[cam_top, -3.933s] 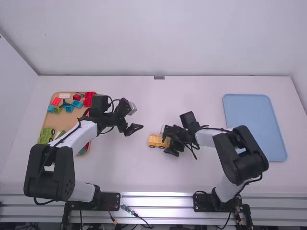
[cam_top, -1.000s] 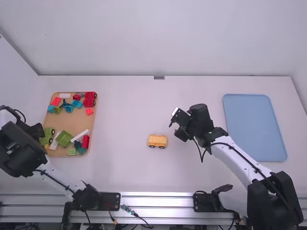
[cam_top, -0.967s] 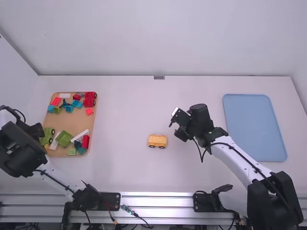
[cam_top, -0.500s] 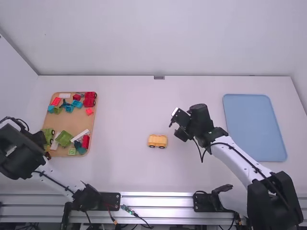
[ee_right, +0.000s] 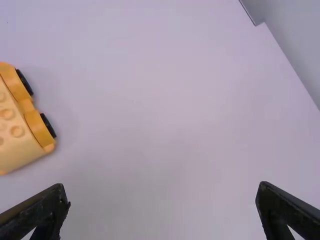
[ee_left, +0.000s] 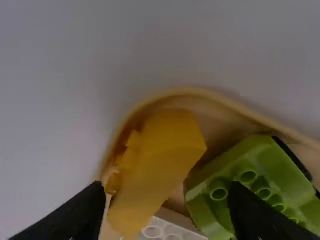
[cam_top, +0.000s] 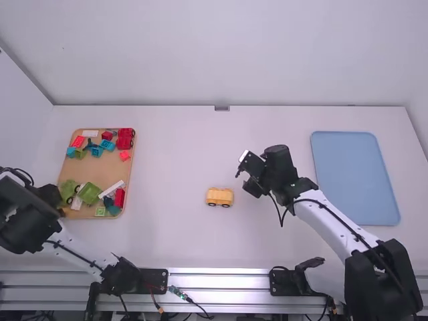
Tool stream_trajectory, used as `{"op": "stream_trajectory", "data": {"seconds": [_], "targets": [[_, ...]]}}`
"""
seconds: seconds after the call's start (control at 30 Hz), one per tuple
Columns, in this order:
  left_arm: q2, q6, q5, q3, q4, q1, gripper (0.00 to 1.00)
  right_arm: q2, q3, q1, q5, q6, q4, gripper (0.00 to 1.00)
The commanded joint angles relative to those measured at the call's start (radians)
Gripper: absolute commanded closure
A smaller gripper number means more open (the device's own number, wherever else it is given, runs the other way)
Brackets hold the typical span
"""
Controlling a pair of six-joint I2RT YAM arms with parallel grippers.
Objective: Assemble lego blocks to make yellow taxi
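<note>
Yellow car base stands just below the centre of the high view, on the white table. Blue tray at right, tan tray at left. Right gripper, upper right of the base, has its fingers apart; left gripper, lower left, is spread too, a yellow block showing between its fingers.

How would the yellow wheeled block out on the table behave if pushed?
The yellow wheeled block would probably roll along on its black wheels. Its low, boxy shape looks unlikely to tip, and its molded, studded plastic should stay stiff when gripped.
</note>
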Motion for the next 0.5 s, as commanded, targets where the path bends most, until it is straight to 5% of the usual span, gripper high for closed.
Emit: {"op": "stream_trajectory", "data": {"seconds": [0.0,0.47], "targets": [[-0.032,0.086,0.008,-0.013,-0.007,-0.004,0.46,-0.014,-0.007,0.0,-0.009,0.006,0.0,0.01],[-0.032,0.348,0.158,-0.014,0.11,-0.002,0.45,-0.014,-0.007,0.0,-0.008,0.006,0.004,0.01]]}}
